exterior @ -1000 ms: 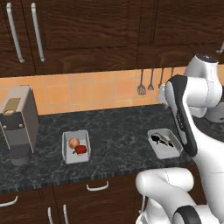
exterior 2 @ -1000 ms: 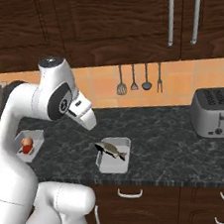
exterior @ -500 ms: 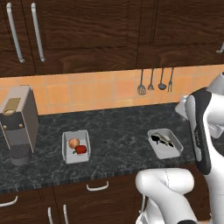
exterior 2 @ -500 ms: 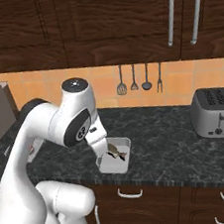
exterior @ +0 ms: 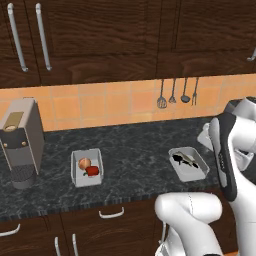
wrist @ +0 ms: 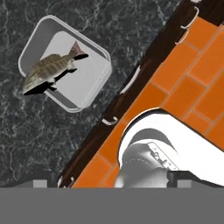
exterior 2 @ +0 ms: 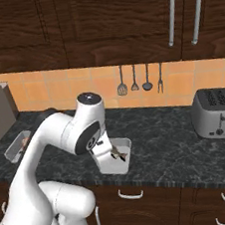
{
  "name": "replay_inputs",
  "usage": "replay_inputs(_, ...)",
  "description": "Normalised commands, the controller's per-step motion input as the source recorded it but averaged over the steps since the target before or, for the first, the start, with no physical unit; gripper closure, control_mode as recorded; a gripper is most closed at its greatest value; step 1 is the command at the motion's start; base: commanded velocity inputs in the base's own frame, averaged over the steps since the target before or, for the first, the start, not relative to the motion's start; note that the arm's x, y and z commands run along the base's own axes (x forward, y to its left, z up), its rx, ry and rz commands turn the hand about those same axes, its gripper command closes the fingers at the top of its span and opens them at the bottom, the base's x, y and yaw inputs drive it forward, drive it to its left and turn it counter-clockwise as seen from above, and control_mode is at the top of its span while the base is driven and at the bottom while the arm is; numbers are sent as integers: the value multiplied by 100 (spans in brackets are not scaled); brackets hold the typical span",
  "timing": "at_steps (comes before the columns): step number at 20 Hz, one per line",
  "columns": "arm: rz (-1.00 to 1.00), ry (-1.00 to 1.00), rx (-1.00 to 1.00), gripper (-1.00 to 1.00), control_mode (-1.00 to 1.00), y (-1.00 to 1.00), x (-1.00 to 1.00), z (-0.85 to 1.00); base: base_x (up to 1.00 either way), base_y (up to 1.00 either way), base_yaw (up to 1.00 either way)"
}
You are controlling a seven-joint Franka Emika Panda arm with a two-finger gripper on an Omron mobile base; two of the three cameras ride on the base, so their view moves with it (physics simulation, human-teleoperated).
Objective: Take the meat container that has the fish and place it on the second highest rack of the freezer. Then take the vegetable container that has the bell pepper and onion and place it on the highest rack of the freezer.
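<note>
Open bench is seen on all sides of the fish container, well apart from the vegetable container. The coffee machine and toaster are set far aside.

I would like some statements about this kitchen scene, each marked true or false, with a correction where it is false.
1. The fish lies in a white container on the dark counter. True.
2. The bell pepper and the onion share one container. True.
3. The gripper is closed on the fish container. False: it is open and holds nothing; in the hand view the container sits apart on the counter.
4. A toaster stands on the counter. True.
5. The vegetable container stands to the right of the fish container. False: in the left base view it is to the left, near the coffee machine.
</note>
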Motion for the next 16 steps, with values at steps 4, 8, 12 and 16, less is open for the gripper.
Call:
replay_inputs(4,-6,12,7,-100,-100,-5,0,-49,0,0,0)
replay_inputs(8,-8,13,3,-100,-100,-11,0,-54,0,0,0)
replay_inputs(12,-8,10,4,-100,-100,-23,0,-41,0,0,0)
replay_inputs(16,-2,4,10,-100,-100,-18,5,-15,0,0,0)
